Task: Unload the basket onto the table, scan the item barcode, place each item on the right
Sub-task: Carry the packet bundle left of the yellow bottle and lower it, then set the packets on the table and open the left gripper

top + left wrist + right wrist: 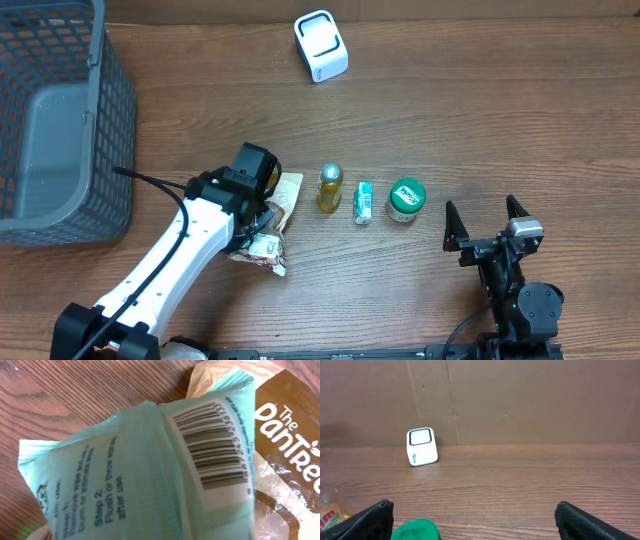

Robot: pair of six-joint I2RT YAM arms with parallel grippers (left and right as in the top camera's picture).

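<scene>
A mint-green wipes packet fills the left wrist view, its white barcode label facing the camera. It hangs close under the wrist, above a brown-and-beige snack bag on the table. My left gripper is shut on the packet; its fingers are hidden behind the packet. In the overhead view the arm covers the packet and only the snack bag shows. The white scanner stands at the back of the table, also in the right wrist view as the scanner. My right gripper rests open and holds nothing.
A grey mesh basket stands at the far left. A yellow bottle, a small green-and-white carton and a green-lidded tub sit in a row mid-table. The tub's lid lies just by the right gripper's left finger.
</scene>
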